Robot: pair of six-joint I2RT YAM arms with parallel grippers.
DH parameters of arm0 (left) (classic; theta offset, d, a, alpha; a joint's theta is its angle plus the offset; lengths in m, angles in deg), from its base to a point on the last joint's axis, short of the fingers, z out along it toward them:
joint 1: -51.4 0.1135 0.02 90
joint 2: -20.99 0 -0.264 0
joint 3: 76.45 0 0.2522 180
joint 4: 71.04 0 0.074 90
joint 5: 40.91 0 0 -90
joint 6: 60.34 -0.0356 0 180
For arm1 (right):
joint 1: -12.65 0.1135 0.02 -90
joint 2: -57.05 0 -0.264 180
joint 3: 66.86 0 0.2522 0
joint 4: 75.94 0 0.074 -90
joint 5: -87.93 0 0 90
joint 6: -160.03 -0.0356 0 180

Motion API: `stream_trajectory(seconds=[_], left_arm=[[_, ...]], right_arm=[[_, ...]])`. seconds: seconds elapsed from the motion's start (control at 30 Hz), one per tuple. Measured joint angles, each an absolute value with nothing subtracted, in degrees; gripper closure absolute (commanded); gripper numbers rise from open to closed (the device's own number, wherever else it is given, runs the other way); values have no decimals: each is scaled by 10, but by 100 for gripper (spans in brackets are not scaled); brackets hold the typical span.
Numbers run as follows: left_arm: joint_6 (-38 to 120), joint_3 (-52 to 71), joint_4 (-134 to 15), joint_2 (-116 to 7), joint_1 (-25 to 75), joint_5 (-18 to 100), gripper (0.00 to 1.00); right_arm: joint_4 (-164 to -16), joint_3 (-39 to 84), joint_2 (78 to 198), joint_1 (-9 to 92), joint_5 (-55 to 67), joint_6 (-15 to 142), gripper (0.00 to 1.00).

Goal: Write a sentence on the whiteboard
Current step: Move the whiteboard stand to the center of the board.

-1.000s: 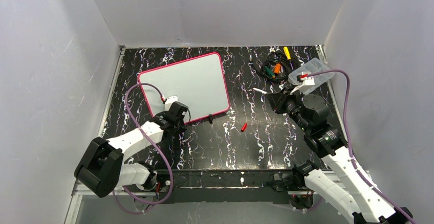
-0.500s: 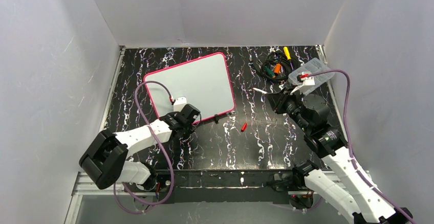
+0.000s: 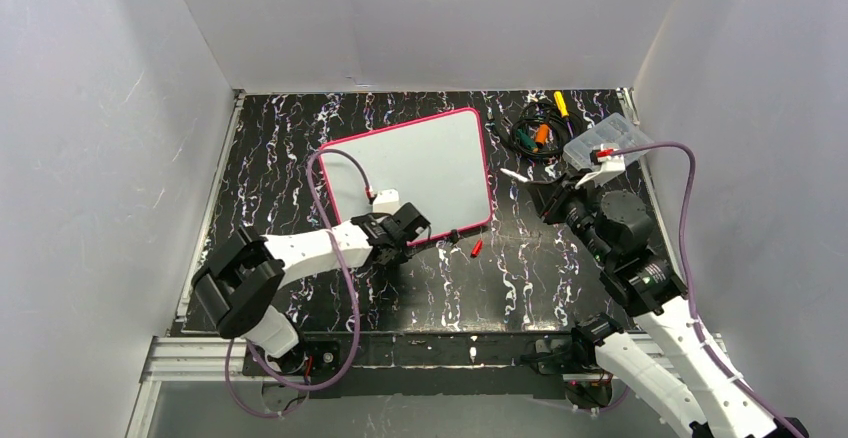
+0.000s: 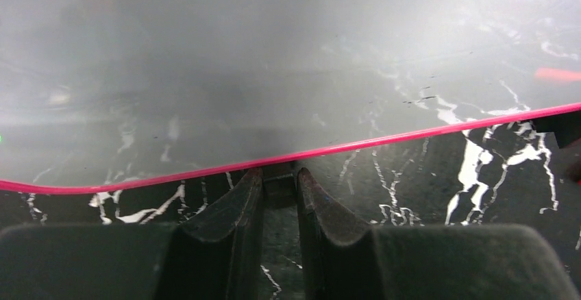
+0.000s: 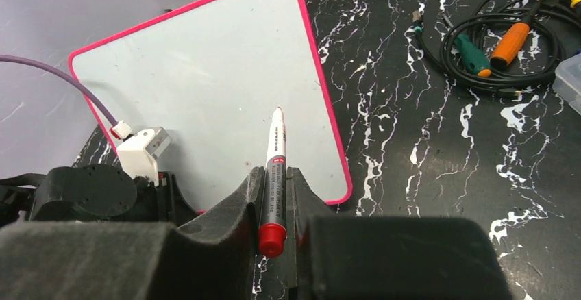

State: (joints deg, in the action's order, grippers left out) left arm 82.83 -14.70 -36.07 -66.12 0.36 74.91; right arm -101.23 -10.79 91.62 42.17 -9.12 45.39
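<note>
Jaws of the left gripper (image 4: 279, 177) are pinching a black clip (image 4: 278, 192) on the near edge of the whiteboard (image 3: 420, 163), while the right gripper (image 5: 275, 177) is clamping a marker (image 5: 275, 139) whose barrel print is too small to read. The whiteboard is lying slanted toward 12 o'clock on the table (image 3: 560, 278). A clear box (image 3: 603, 143) is sitting at 2 o'clock, its contents unclear, and a small red piece (image 3: 477, 248) is lying just off the board's 5 o'clock corner.

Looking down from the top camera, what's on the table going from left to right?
Flat white whiteboard with pink-red border, coil of black cables with orange and green handles, clear plastic compartment box.
</note>
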Motion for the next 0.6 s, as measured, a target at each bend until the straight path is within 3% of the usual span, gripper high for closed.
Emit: stream_trajectory(seconds=[0.43,0.6], left_arm=[[908,-51,-318,-749,-52,750,99],[920,-42,-320,-756,-60,744,78]], right_arm=[[-1033,-108,889,422,-109,464,99],[-1038,-108,883,422,-112,467,99]])
